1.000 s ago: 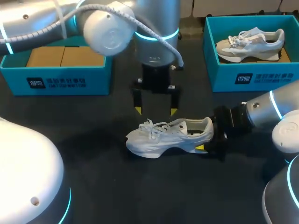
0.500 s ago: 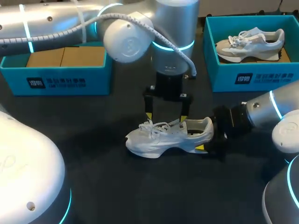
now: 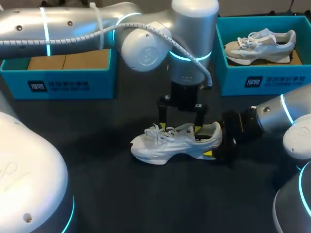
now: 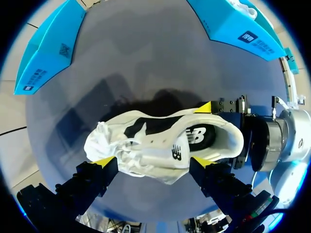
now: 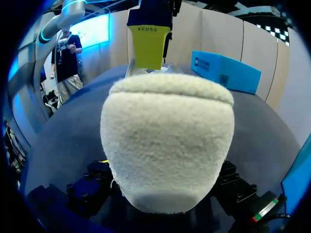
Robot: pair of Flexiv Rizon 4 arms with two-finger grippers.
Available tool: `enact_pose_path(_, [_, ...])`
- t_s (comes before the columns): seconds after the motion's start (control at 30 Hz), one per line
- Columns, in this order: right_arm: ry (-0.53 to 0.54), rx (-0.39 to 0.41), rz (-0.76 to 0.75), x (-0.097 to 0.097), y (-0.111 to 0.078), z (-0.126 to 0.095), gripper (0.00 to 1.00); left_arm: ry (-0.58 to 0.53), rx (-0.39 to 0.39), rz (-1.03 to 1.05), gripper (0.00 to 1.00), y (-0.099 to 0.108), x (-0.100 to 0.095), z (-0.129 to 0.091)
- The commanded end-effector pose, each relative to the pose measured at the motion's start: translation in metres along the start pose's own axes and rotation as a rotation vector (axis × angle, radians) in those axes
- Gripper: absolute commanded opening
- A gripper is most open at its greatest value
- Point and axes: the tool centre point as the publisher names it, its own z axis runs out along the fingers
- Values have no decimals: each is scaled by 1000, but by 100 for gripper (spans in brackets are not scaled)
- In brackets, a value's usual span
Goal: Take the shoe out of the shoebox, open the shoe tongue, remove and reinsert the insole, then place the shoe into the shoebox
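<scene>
Dark matte table (image 3: 146, 204); white laced shoe (image 3: 170, 143), fuzzy rounded heel (image 5: 167, 145).

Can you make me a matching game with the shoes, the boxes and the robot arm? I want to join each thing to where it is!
Things:
1. white shoe
2. grey shoe
3. cardboard
4. left arm

Places:
A. in the right box
B. reaching down over the white shoe
C. on the table
D. in the left box

Pairs: 1-C, 2-A, 3-D, 4-B
</scene>
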Motion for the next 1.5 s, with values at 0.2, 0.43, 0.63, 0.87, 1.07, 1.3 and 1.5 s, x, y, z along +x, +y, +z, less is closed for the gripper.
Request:
enact_pose_path(0.2, [-1,0,-1,0,0,0,0,-7,-6,-8,100,-4,13,12])
enact_pose_path(0.43, [-1,0,-1,0,0,0,0,-32,-13,-15,100,-5,12,22])
enact_pose_path(0.63, [-1,0,-1,0,0,0,0,-57,-12,-25,100,-5,8,30])
enact_pose_path(0.87, [-1,0,-1,0,0,0,0,-92,2,-50,100,-4,-6,32])
enact_pose_path(1.07, [-1,0,-1,0,0,0,0,-119,25,-78,100,-3,-19,27])
enact_pose_path(1.3, [-1,0,-1,0,0,0,0,-109,22,-88,82,1,-25,18])
enact_pose_path(1.5, [-1,0,-1,0,0,0,0,-77,-5,-89,25,2,-27,11])
